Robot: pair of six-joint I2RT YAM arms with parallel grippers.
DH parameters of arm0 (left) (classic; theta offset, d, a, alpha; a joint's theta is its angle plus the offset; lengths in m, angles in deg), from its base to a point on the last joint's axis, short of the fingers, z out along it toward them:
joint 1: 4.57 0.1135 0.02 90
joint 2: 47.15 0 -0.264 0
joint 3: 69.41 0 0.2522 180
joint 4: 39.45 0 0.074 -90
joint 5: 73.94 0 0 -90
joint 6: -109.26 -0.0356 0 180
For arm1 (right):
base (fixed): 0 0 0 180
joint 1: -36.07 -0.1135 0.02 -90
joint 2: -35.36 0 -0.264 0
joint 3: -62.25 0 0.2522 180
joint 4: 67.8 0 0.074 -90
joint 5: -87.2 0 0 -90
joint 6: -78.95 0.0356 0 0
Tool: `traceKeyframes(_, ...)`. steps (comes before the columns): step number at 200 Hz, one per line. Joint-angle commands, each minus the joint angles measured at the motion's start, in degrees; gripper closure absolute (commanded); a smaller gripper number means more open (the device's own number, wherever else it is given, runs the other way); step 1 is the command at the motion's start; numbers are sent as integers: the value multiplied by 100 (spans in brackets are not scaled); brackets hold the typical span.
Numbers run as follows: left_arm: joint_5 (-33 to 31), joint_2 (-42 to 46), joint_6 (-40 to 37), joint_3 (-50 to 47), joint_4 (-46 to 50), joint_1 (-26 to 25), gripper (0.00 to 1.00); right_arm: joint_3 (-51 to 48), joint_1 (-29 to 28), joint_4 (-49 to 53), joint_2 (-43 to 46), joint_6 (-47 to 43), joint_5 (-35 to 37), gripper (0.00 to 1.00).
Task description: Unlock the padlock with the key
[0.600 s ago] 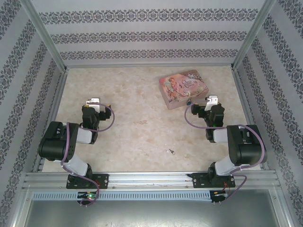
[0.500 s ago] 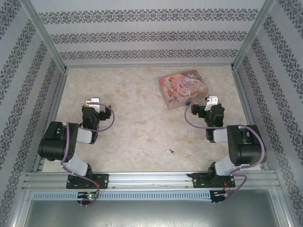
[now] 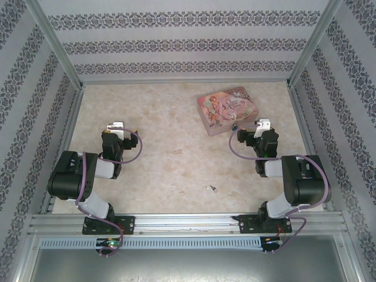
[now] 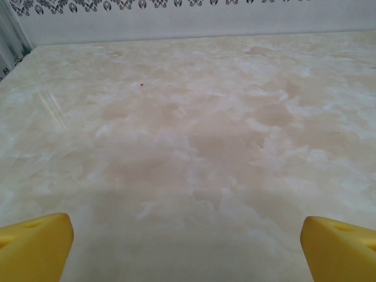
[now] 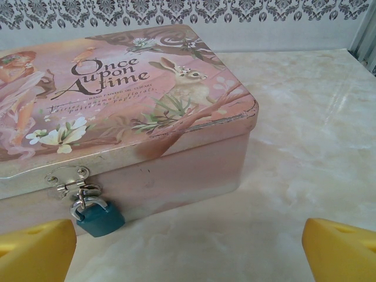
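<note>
1. Blue padlock (image 5: 98, 217) hanging by its silver shackle from the hasp (image 5: 69, 177) on the front wall of the pink tin (image 5: 135, 100), just ahead of the right gripper (image 5: 188, 255) and close above its left fingertip (image 5: 35, 247). Shackle apparently closed through the hasp.
2. Tiny key (image 3: 211, 188) lying flat on the table (image 4: 194, 117), well behind both sets of fingers, back toward the arm bases and between the two arms. Touched by nothing.
3. Right gripper spread wide and grasping nothing, aimed at the tin's front, with the lock near the left edge of the gap between the fingers.
4. Left gripper (image 4: 188, 252) likewise released and empty, with bare table ahead of its fingertips.
5. Judged progress: at the very start. Key not picked up, lock not steadied, nothing inserted. Left to do: fetch the key, brace the padlock, seat the key, turn it, free the shackle.
</note>
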Motion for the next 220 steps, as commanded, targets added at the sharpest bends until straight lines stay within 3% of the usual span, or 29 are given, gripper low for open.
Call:
traceKeyframes(1, 118, 60, -96, 68, 81, 45, 1, 100, -40, -14, 30, -53, 76, 1)
traceKeyframes(110, -176, 67, 71, 31, 9, 97, 1, 91, 30, -15, 59, 34, 59, 2)
traceKeyframes(148, -265, 471, 100, -133, 29, 97, 1, 38, 46, 280, 521, 84, 205, 2)
traceKeyframes(176, -418, 1282, 156, 36, 1064, 97, 1, 161, 48, 1189, 1167, 137, 309, 1)
traceKeyframes(194, -513, 1956, 518, 462, 2482, 97, 1, 383, 54, 2121, 1659, 178, 334, 2)
traceKeyframes(220, -17, 2595, 1282, 1279, 4472, 97, 1, 928, 185, 3620, 2214, 416, 112, 1)
